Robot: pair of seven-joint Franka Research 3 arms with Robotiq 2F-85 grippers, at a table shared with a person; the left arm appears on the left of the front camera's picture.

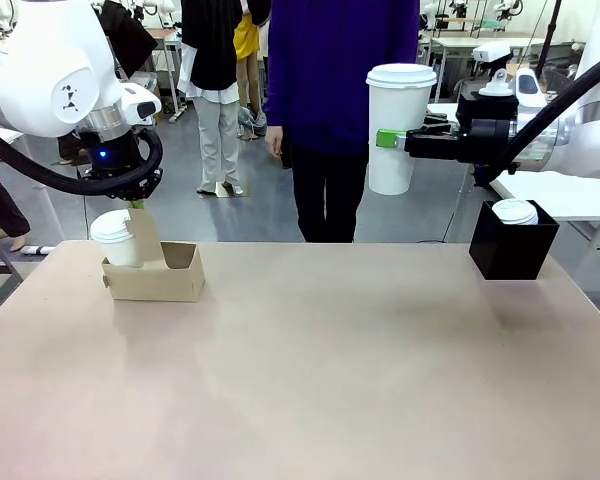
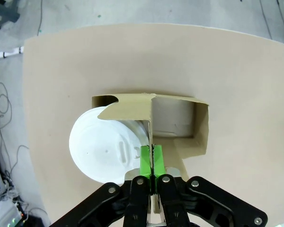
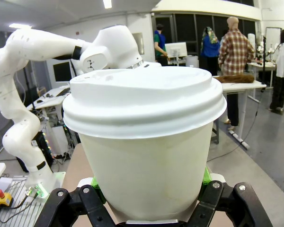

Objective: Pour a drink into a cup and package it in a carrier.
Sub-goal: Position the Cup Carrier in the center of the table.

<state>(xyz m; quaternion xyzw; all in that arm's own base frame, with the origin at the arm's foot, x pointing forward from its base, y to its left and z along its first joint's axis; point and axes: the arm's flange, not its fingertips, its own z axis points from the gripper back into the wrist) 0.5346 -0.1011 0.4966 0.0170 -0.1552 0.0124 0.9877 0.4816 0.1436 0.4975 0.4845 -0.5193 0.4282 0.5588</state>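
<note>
A brown cardboard carrier [image 1: 170, 282] stands at the table's far left. A lidded white cup [image 1: 115, 240] sits in its left slot, and the right slot [image 2: 173, 120] is empty. My left gripper [image 1: 137, 206] points straight down, its green pads [image 2: 146, 161] shut on the carrier's upright handle tab [image 2: 150, 124], beside the cup's lid [image 2: 102, 149]. My right gripper [image 1: 392, 139] holds a second lidded cup [image 1: 399, 130] upright in the air at the far right, well above the table. In the right wrist view that cup [image 3: 146, 161] stands between the fingers [image 3: 97, 189]. The drink is hidden under the lids.
A black square box [image 1: 512, 248] with a stack of white lids [image 1: 515, 211] stands at the table's far right edge. A person in a purple top [image 1: 340, 80] stands behind the table's far side. Bare tabletop [image 1: 320, 360] spreads across the middle and front.
</note>
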